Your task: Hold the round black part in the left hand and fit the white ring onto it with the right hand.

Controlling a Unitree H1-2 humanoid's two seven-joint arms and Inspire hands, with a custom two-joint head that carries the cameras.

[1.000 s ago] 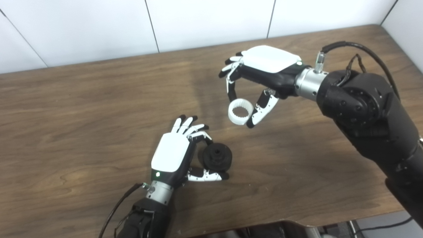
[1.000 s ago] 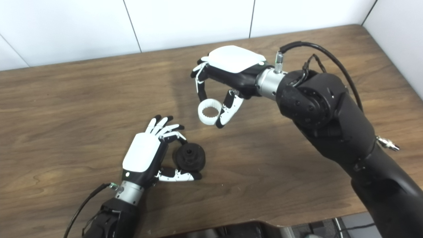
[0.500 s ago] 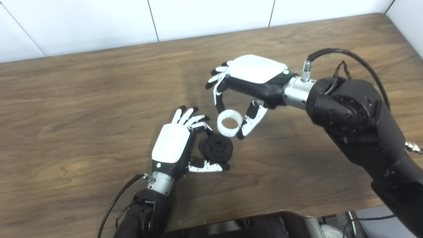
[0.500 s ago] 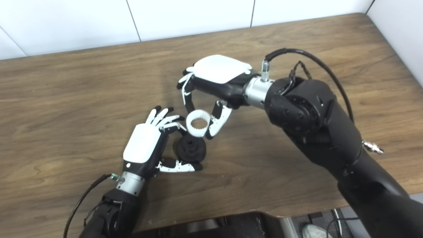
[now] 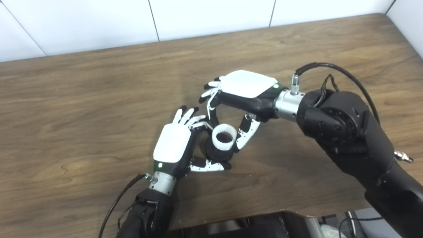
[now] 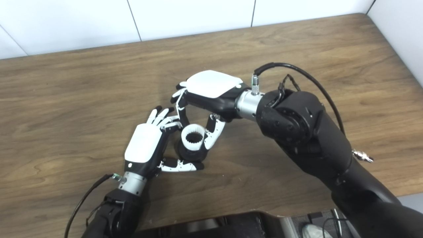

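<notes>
My left hand (image 5: 175, 147) is shut on the round black part (image 5: 214, 154), pinching it between thumb and fingers just above the wooden table (image 5: 82, 109). My right hand (image 5: 243, 96) is shut on the white toothed ring (image 5: 224, 137), held between a finger and the thumb. The ring sits right over the top of the black part and covers most of it; I cannot tell whether it is seated. The same shows in the right eye view, with the ring (image 6: 194, 137) above the black part (image 6: 188, 153).
The white panelled wall (image 5: 211, 16) runs along the table's far edge. The right arm (image 5: 340, 125) with its black cable crosses the table's right side. A dark chair edge (image 5: 251, 226) shows below the table's front edge.
My right hand has carried the white ring down and to the left, from apart from the left hand to directly over the black part. The left hand kept its hold. The camera tilted slightly.
</notes>
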